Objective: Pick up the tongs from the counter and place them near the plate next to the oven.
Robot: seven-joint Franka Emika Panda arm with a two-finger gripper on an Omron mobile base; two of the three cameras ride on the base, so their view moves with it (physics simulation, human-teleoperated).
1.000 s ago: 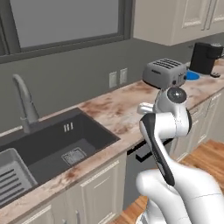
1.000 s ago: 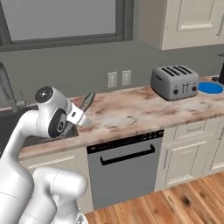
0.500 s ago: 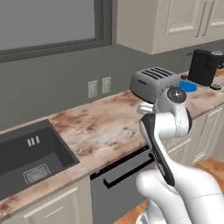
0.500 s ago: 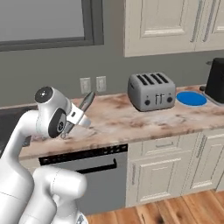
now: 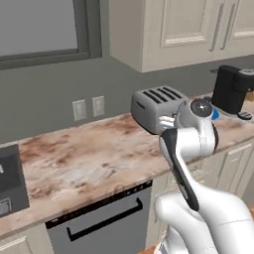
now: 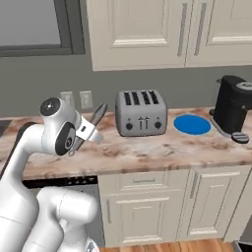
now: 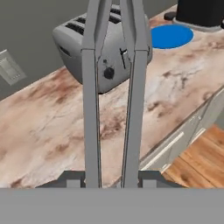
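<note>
Gripper [image 7: 111,177] clamped on the tongs [image 7: 113,87], held up off the counter [image 6: 162,150] above its front edge; the two grey arms run away from the hand toward the toaster [image 6: 141,112]. Plate [image 6: 192,124] lies flat on the counter toward its back edge, between toaster and black coffee machine [image 6: 235,108], just beside both.
</note>
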